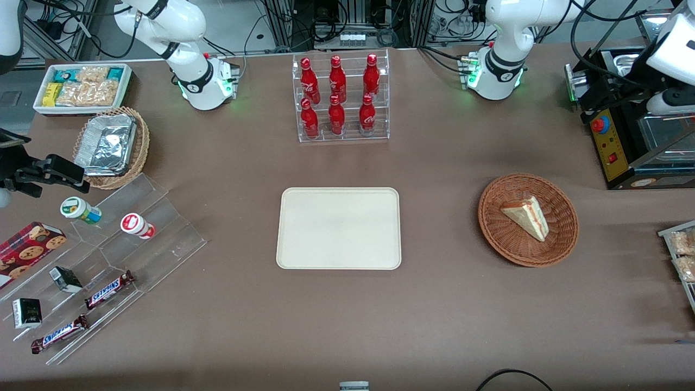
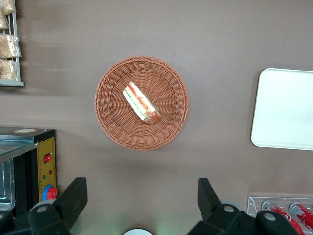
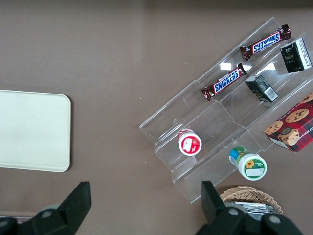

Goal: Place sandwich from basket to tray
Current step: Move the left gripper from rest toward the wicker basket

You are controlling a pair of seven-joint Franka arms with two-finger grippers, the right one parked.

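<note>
The small triangular wedge of pale white bread with red-orange and green filling along its cut edge, the sandwich [image 1: 525, 216], lies on its side inside the round, shallow, reddish-brown woven wicker basket [image 1: 562, 236], a little off the bowl's middle and clear of the rim. The basket sits toward the working arm's end of the brown table [image 1: 434, 315], well apart from the flat cream-beige rectangular tray with rounded corners and a low raised rim [image 1: 339, 228], which lies bare at the middle of the table, nearer to the front camera than the clear acrylic rack of red bottles [image 1: 340, 98]. The left arm's gripper [image 2: 139, 205] hangs high above the table beside the basket, looking straight down on it in the wrist view, its two dark fingers [image 2: 73, 198] spread wide apart with nothing between them. The sandwich looks light and soft: the bread should squash under a hard pinch and the layers may slide against each other, so a gentle close seems wise. The best hold is probably across the two flat bread faces near the thick middle of the wedge, fingers straddling the filling stripe [image 2: 145, 106], not on the thin point, which could tear or fold. The woven bowl is light too and may shift or lift if a finger catches its weave.
</note>
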